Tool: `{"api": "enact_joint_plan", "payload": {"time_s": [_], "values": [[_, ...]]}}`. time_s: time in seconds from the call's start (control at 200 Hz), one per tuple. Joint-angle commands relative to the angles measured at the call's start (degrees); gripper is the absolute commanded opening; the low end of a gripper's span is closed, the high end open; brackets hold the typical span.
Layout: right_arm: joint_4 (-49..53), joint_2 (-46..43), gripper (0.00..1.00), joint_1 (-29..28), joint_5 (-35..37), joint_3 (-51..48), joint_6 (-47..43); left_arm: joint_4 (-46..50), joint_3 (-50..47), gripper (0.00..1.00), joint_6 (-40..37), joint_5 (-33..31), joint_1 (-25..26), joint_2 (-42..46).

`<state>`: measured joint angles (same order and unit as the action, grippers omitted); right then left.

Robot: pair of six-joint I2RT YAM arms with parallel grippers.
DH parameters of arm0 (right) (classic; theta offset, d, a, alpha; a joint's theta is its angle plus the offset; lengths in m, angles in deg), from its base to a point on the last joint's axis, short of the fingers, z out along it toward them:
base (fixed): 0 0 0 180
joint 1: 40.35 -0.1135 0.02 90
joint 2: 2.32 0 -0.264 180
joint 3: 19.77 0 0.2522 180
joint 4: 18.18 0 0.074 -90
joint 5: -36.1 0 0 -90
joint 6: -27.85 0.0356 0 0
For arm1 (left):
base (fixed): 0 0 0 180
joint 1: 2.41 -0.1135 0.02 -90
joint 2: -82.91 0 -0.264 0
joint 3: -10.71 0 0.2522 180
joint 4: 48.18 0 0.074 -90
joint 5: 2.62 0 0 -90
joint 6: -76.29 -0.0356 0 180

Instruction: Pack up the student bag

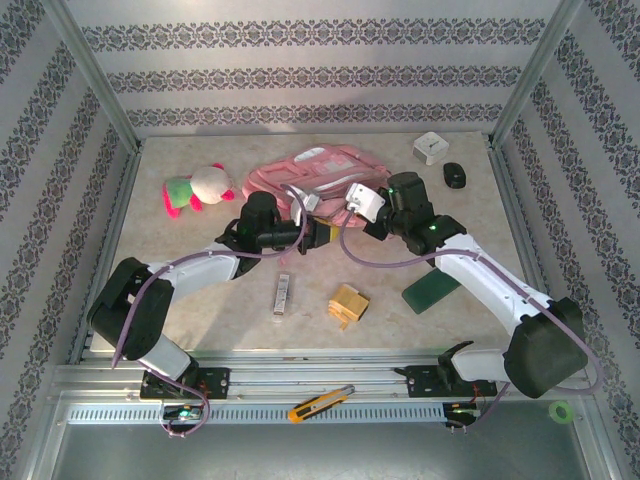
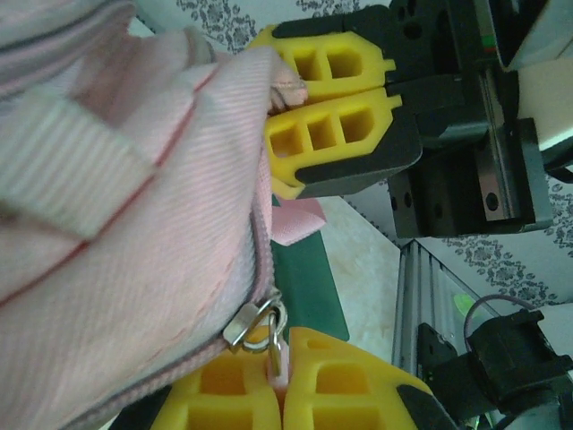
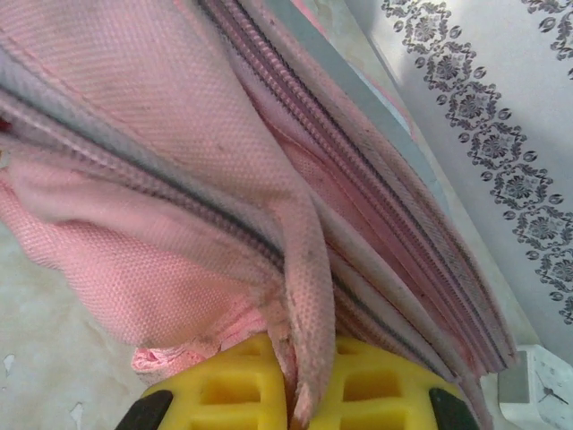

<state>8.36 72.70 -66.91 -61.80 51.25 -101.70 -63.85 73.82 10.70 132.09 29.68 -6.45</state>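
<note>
The student bag (image 1: pixel 318 172) is a big pink backpack lying flat at the back middle of the table. In the left wrist view my left gripper (image 2: pixel 280 363) is shut on the pink tab of a metal zipper pull (image 2: pixel 260 321) at the bag's (image 2: pixel 134 233) edge. Across from it, my right gripper (image 2: pixel 279 95) pinches a corner of the pink fabric. The right wrist view has that gripper (image 3: pixel 303 399) shut on a fold of the bag (image 3: pixel 179 134). From above, both grippers meet at the bag's near edge, left (image 1: pixel 318 236) and right (image 1: pixel 346 213).
A pink, green and white plush toy (image 1: pixel 195 187) lies left of the bag. A white cube (image 1: pixel 431 147) and a black object (image 1: pixel 455 175) sit back right. Nearer are a green notebook (image 1: pixel 430 291), a yellow block (image 1: pixel 349 305), a silver stick (image 1: pixel 283 293) and an orange cutter (image 1: pixel 320 402).
</note>
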Motion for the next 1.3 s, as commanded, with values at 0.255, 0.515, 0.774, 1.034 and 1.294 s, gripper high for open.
{"api": "enact_joint_plan", "payload": {"time_s": [0.255,0.515,0.774,1.034,1.294], "values": [[-0.24,-3.58,0.00,8.00,-23.84,-3.73,-17.77,17.41,0.24,0.62,-26.01,3.09,-1.62,13.09],[8.43,-2.51,0.00,14.00,-35.12,0.65,-31.80,33.88,-0.96,0.85,-57.92,-6.21,-5.90,20.47],[10.95,-1.73,0.00,14.27,-39.00,2.83,-35.88,34.52,5.50,0.90,-69.47,-5.49,-5.90,11.52],[11.73,-1.76,0.00,14.14,-39.62,2.53,-35.70,24.76,9.64,0.91,-68.80,-3.15,-3.88,2.40],[13.18,-3.11,0.00,14.47,-38.25,2.24,-35.37,25.39,12.58,0.63,-73.45,-5.49,-3.06,-3.46]]}}
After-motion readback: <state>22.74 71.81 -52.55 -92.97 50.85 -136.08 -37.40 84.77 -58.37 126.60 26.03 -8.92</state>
